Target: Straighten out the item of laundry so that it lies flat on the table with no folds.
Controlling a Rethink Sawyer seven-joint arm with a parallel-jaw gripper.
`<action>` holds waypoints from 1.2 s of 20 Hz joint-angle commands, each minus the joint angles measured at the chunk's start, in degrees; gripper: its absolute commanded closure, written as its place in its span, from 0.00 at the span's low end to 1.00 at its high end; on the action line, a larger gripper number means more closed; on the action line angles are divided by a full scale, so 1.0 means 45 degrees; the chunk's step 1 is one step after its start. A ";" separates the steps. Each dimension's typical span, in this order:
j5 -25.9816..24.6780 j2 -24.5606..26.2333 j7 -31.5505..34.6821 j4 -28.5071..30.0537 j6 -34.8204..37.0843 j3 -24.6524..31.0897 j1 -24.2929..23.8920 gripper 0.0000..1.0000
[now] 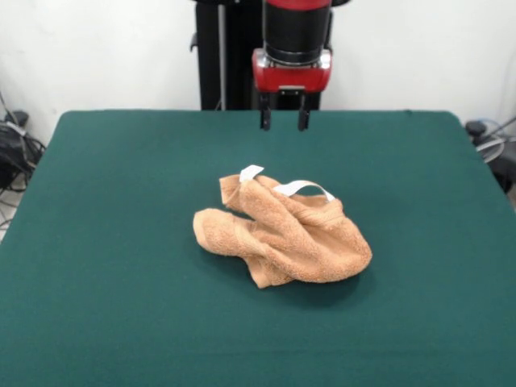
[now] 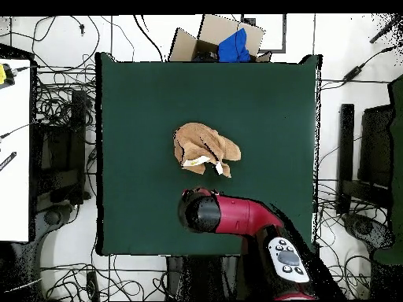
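The item of laundry (image 1: 286,234) is an orange-tan terry towel, crumpled into a rumpled heap near the middle of the dark green table (image 1: 121,242). Its folds overlap, and a white tag and a white loop stick up on its far side. From above the towel (image 2: 205,148) is a small bunched lump on the table (image 2: 134,110). My gripper (image 1: 282,117) hangs above the table, just behind the towel and not touching it. Its two dark fingers stand apart with nothing between them, so it is open. In the overhead view the red arm hides the gripper.
A cardboard box with blue cloth (image 2: 224,43) stands beyond one table edge. Cables and equipment (image 2: 59,157) lie on the floor around the table. A white bench (image 2: 16,149) runs along one side.
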 commanded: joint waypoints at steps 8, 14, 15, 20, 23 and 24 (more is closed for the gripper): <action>-0.0609 0.1355 0.1400 -0.0034 -0.1560 0.0536 -0.0061 0.00; -0.0639 0.1840 0.1323 -0.0245 -0.1695 0.0467 -0.0086 0.00; -0.0634 0.1888 0.1325 -0.0267 -0.1701 0.0449 -0.0076 0.00; -0.0694 0.2128 0.1293 -0.0437 -0.1752 0.0356 0.0015 0.00; -0.0766 0.2332 0.1259 -0.0586 -0.1774 0.0315 0.0034 0.00; -0.0807 0.2413 0.1240 -0.0639 -0.1802 0.0306 0.0037 0.00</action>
